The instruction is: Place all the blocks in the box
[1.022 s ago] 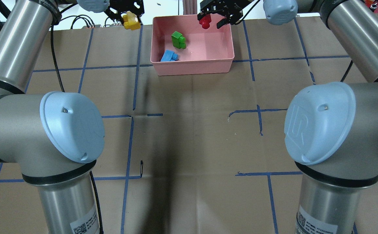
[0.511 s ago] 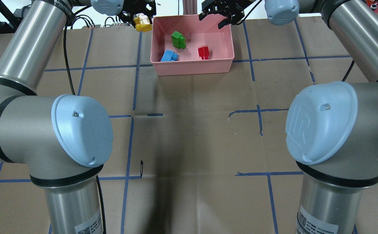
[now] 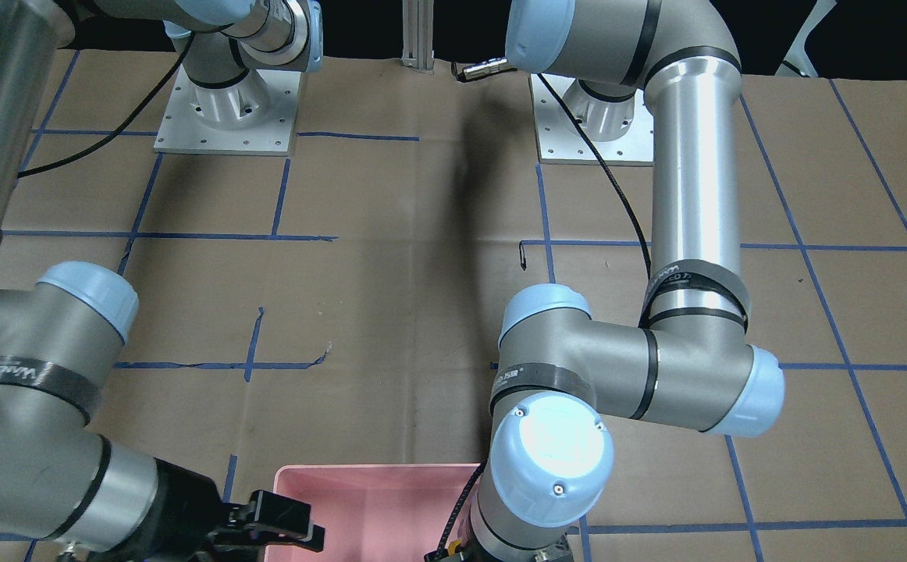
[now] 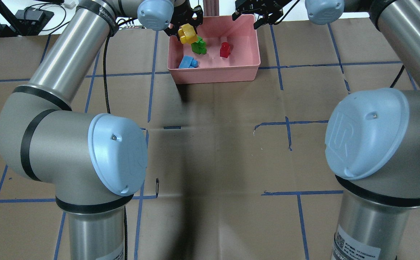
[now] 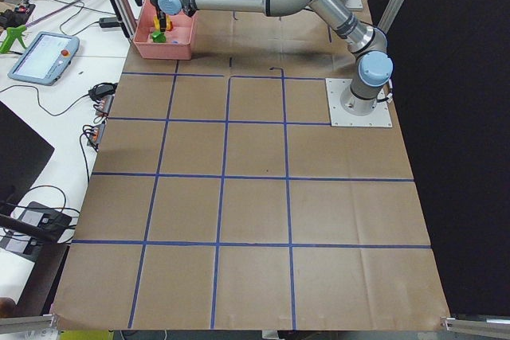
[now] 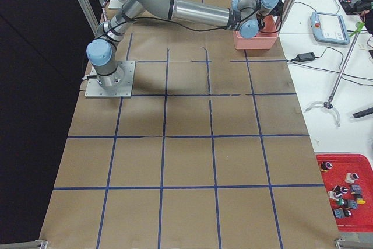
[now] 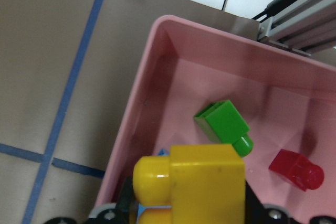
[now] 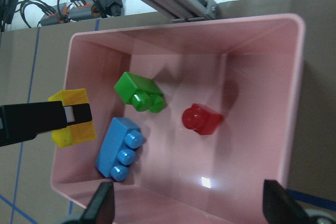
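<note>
The pink box (image 4: 244,68) stands at the table's far edge. In it lie the green brick (image 4: 199,47), the light blue brick (image 4: 187,63) and the red brick (image 4: 225,50). My left gripper (image 4: 187,33) is shut on the yellow brick (image 4: 189,34) and holds it above the box's far-left corner, over the green brick. The left wrist view shows the yellow brick (image 7: 191,182) above the box's inside. My right gripper (image 4: 247,21) is open and empty above the box's far-right rim. The right wrist view shows the red (image 8: 202,120), green (image 8: 139,93), blue (image 8: 119,148) and yellow (image 8: 73,124) bricks.
The table is brown paper with a blue tape grid (image 4: 152,72). An aluminium post (image 4: 210,7) stands just behind the box. Both arms' elbows (image 4: 116,155) reach over the near table. A teach pendant (image 5: 44,57) and cables lie on the side bench.
The right gripper let go of the red brick, which now lies in the box. The left gripper moved right with the yellow brick, from outside the box's left wall to above its corner.
</note>
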